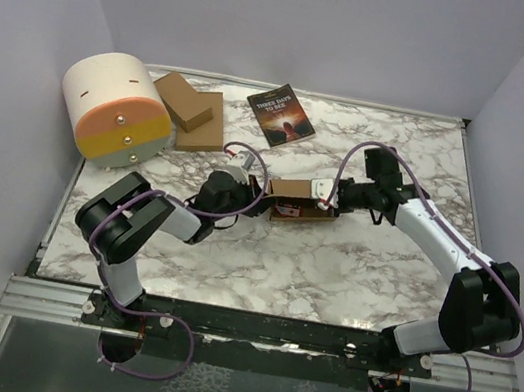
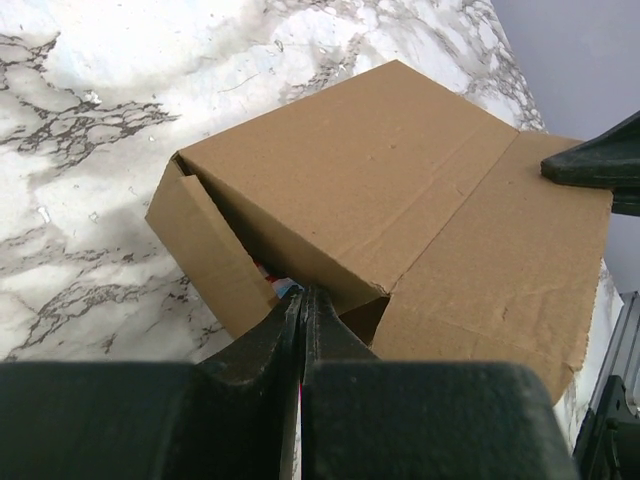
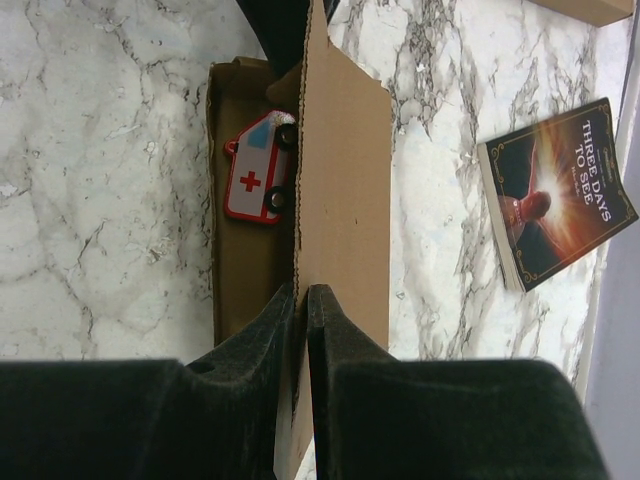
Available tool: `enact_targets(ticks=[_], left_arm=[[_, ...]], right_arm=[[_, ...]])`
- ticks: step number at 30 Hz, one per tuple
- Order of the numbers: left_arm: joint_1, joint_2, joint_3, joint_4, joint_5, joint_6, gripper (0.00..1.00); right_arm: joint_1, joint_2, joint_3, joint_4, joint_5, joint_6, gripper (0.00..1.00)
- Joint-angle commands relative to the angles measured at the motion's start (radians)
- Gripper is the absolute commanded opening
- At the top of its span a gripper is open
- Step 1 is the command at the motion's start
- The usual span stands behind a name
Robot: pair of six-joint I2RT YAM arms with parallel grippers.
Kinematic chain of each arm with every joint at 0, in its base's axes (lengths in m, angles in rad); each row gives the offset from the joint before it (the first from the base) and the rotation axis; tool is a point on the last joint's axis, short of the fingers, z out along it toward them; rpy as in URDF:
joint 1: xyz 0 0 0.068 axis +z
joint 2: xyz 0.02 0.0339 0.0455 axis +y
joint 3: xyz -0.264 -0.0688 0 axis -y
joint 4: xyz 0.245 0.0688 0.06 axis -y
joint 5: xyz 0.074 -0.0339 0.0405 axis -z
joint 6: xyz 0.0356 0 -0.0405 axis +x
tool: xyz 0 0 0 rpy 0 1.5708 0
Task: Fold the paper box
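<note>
The paper box [image 1: 294, 200] lies mid-table, brown cardboard, partly folded, its lid half raised. In the right wrist view the lid panel [image 3: 340, 180] stands on edge over the box's tray [image 3: 245, 280], which holds a small toy ambulance [image 3: 258, 180]. My right gripper [image 3: 302, 292] is shut on the lid's near edge, the cardboard running between its fingers. My left gripper [image 2: 303, 293] is shut, and I see nothing between its jaws. Its tips rest against the open end of the paper box [image 2: 380, 180], beside a side flap [image 2: 205, 250]. At the far flap the right gripper's finger [image 2: 600, 165] shows.
A dark-covered book [image 1: 280, 115] lies behind the box, also at the right in the right wrist view as the book [image 3: 555, 195]. A stack of flat cardboard pieces [image 1: 191, 110] and a cream-and-orange drum-shaped object [image 1: 115, 109] sit at the back left. Grey walls enclose the marble table [image 1: 330, 269].
</note>
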Motion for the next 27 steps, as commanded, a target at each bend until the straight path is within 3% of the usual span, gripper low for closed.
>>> enact_targets(ticks=[1, 7, 14, 21, 27], left_arm=[[0.011, -0.070, -0.073, -0.026, -0.042, -0.006, 0.03], [0.035, -0.243, -0.190, -0.174, -0.156, 0.021, 0.06], [0.042, -0.434, -0.219, -0.306, -0.237, 0.068, 0.13], [0.043, -0.541, -0.137, -0.325, -0.130, 0.113, 0.21], [0.037, -0.396, 0.001, -0.311, 0.053, 0.117, 0.22]], right_arm=[[0.007, 0.011, -0.017, -0.018, -0.017, 0.001, 0.09], [0.007, 0.007, -0.037, -0.021, -0.016, -0.005, 0.09], [0.006, 0.002, -0.066, -0.041, -0.013, -0.040, 0.09], [0.007, 0.003, -0.124, -0.034, 0.003, -0.073, 0.11], [0.007, 0.005, -0.147, -0.018, -0.007, -0.067, 0.18]])
